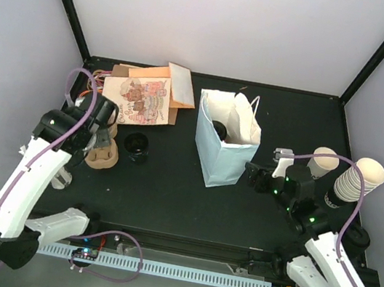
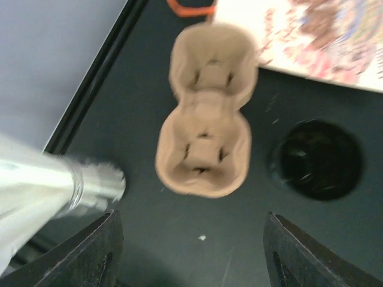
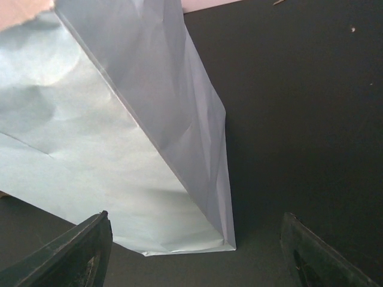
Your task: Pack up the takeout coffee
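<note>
The takeout coffee (image 1: 136, 145) stands upright on the left half of the table (image 1: 168, 198), midway between its near and far edges, just right of the brown pulp cup carrier (image 1: 103, 152) and not touching it. From above it reads as a glossy black round lid, with the cup beneath barely showing. The left gripper (image 2: 191, 257) hovers by the carrier, fingers spread wide and empty, and the right gripper (image 3: 197, 257), likewise spread and empty, faces the white paper bag (image 1: 224, 149) at the table's middle.
</note>
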